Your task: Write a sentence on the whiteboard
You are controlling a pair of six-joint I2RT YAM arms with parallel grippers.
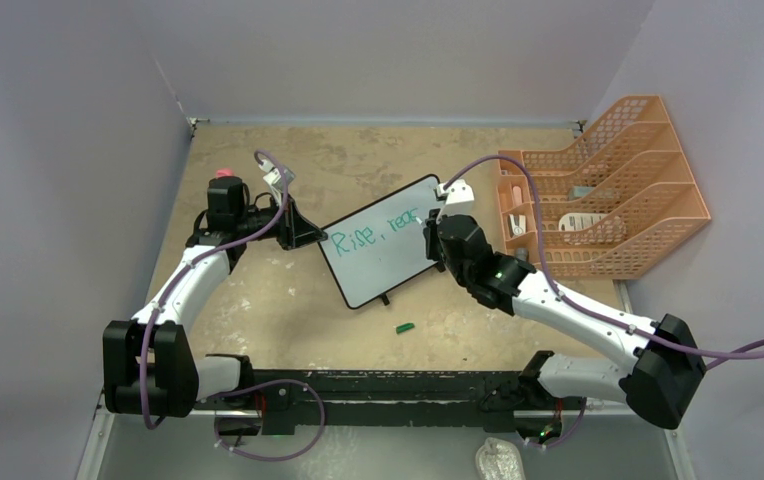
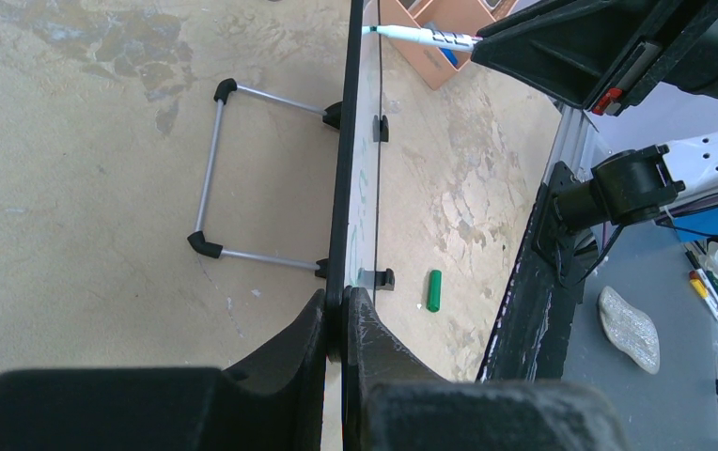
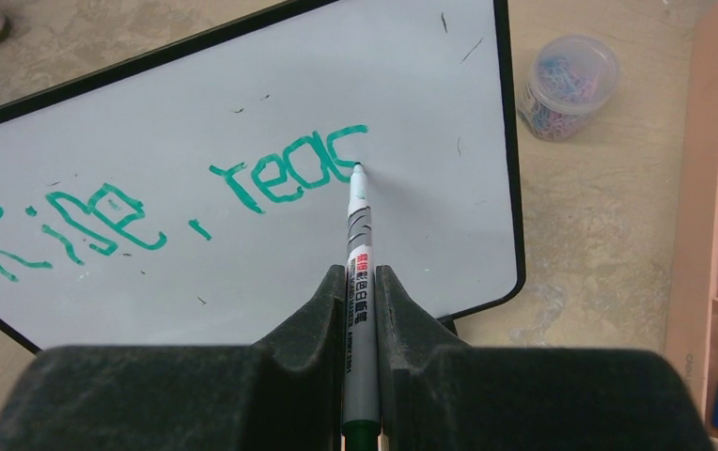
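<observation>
While the sentence point(image 3: 148, 202) reads only "Rise, reac" in green, it looks unfinished, so more letters are left to write. The whiteboard point(image 1: 383, 243) stands on the counter point(image 1: 258, 300) just left of the orange rack point(image 1: 608, 210), its edge clamped by the left fingers point(image 2: 285, 352). The right fingers point(image 3: 310, 324) pinch the marker point(image 3: 362, 263), its tip touching the board after the "c".

Seen edge-on from the left wrist, the whiteboard point(image 2: 344, 188) shows only a thin sliver of its writing face. From overhead, the right end effector point(image 1: 436, 225) covers part of the board's right end but not the tail of the sentence point(image 1: 373, 228). In the right wrist view, the frame's left edge clips the board and its first letter, and the marker point(image 3: 360, 244) barrel disappears between the fingers. Overhead, the contents of the orange tray point(image 1: 678, 210) are too small to identify.
</observation>
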